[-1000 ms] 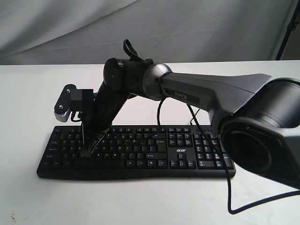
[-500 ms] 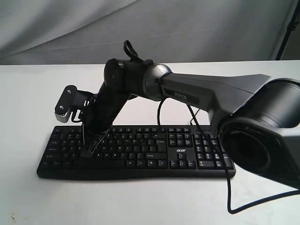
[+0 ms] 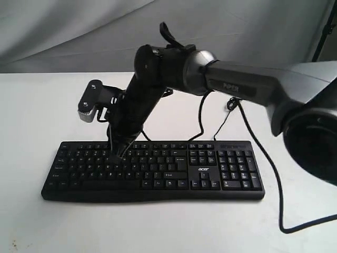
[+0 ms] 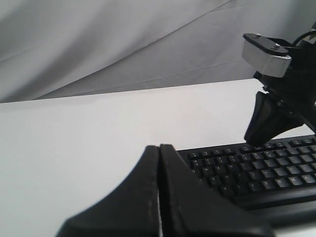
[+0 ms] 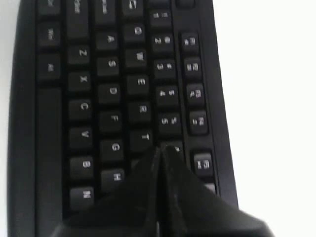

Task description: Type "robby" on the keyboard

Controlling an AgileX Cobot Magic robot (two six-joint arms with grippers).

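The black keyboard (image 3: 174, 168) lies flat on the white table, number pad to the right, with a small acer logo. My right gripper (image 3: 120, 154) reaches across from the right and points down at the upper left key rows, shut with nothing in it. In the right wrist view its tips (image 5: 160, 149) sit beside the T key, over the keyboard (image 5: 98, 94); whether they touch a key I cannot tell. My left gripper (image 4: 159, 146) is shut and empty, raised beside the left end of the keyboard (image 4: 256, 173), and out of the exterior view. The right gripper (image 4: 253, 140) also shows there.
The white table (image 3: 31, 105) spreads around the keyboard. A grey cloth backdrop (image 3: 79, 31) hangs behind. A thin black cable (image 3: 277, 200) loops over the table to the right of the keyboard. The right arm's large joint is at the right edge.
The right gripper has lifted from the lower left keys and moved up and right to the upper rows. The arm's elbow stands higher. The keyboard has not moved.
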